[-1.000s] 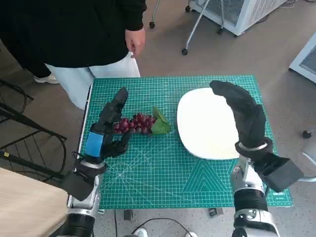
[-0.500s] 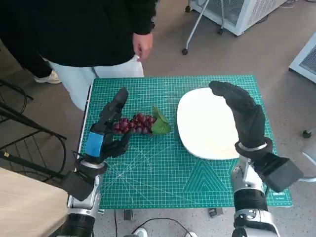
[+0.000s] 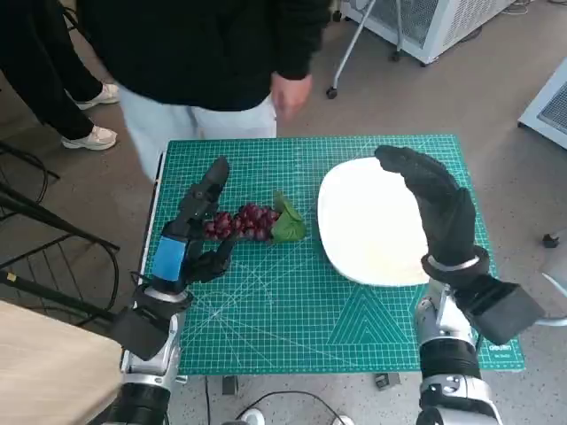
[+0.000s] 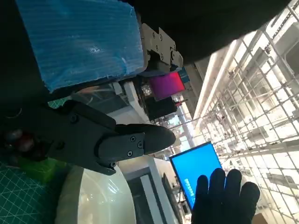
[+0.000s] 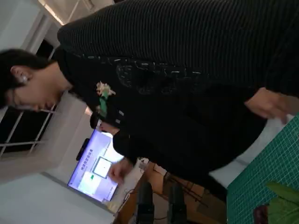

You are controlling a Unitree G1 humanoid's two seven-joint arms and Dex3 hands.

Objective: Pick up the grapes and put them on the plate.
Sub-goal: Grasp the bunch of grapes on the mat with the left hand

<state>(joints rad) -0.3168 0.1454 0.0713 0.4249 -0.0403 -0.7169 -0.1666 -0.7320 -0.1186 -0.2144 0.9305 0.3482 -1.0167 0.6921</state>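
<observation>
grapes (image 3: 241,223): dark red bunch with a green leaf (image 3: 288,221), lying on the green cutting mat (image 3: 292,310) just left of the plate, not touching it
plate (image 3: 368,226): white, nothing on it
left hand (image 3: 197,226): fingers spread high above the bunch's left end, holding nothing
right hand (image 3: 434,208): gloved, fingers stretched out flat above the plate, holding nothing
person (image 3: 204,53): black top, standing at the surface's far edge
</observation>
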